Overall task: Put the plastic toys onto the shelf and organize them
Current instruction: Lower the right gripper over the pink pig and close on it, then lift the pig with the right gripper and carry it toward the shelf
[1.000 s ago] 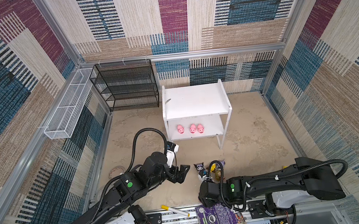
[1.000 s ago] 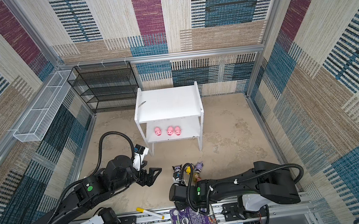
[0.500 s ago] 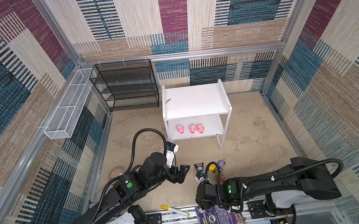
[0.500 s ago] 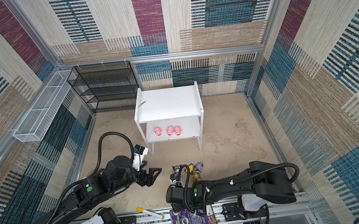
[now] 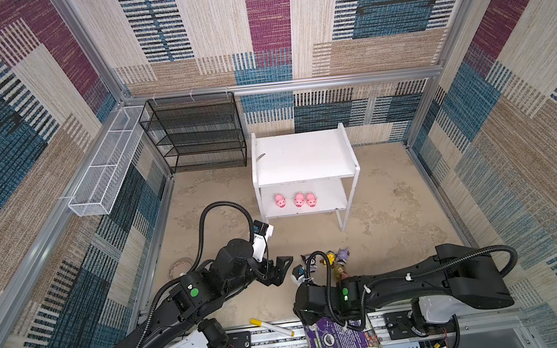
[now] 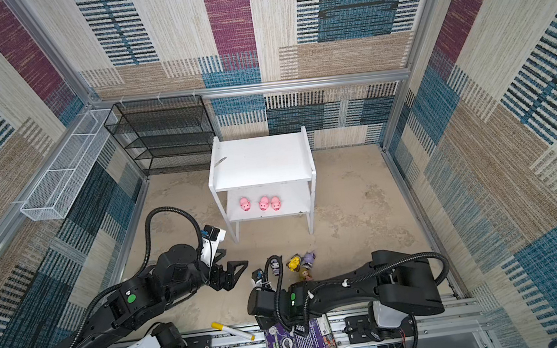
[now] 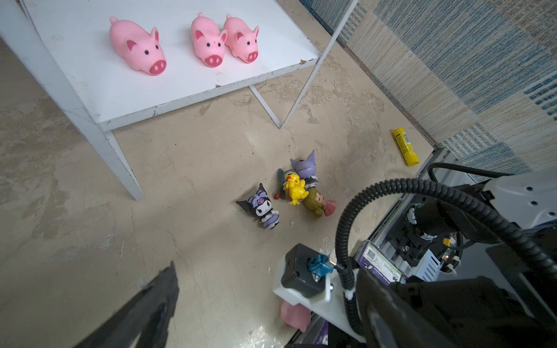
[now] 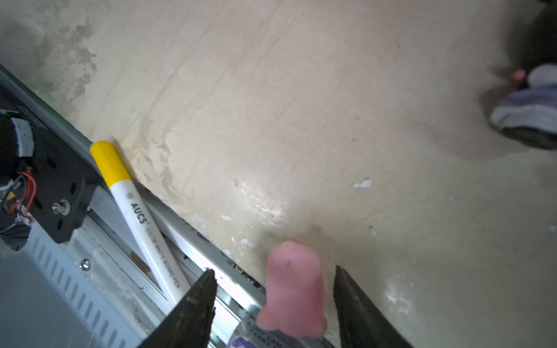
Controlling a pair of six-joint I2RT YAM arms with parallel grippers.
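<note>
A pig [image 8: 294,289] lies on the floor by the front rail, between the spread jaws of the right gripper [image 8: 274,269], untouched, its long axis pointing away from the wrist; the left gripper [image 5: 279,269], spread and empty, is farther off

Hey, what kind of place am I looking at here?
Likely a robot training cell, not a real room: patterned fabric walls on an aluminium frame, two robot arms, and a small white shelf holding pink pigs as props.
</note>
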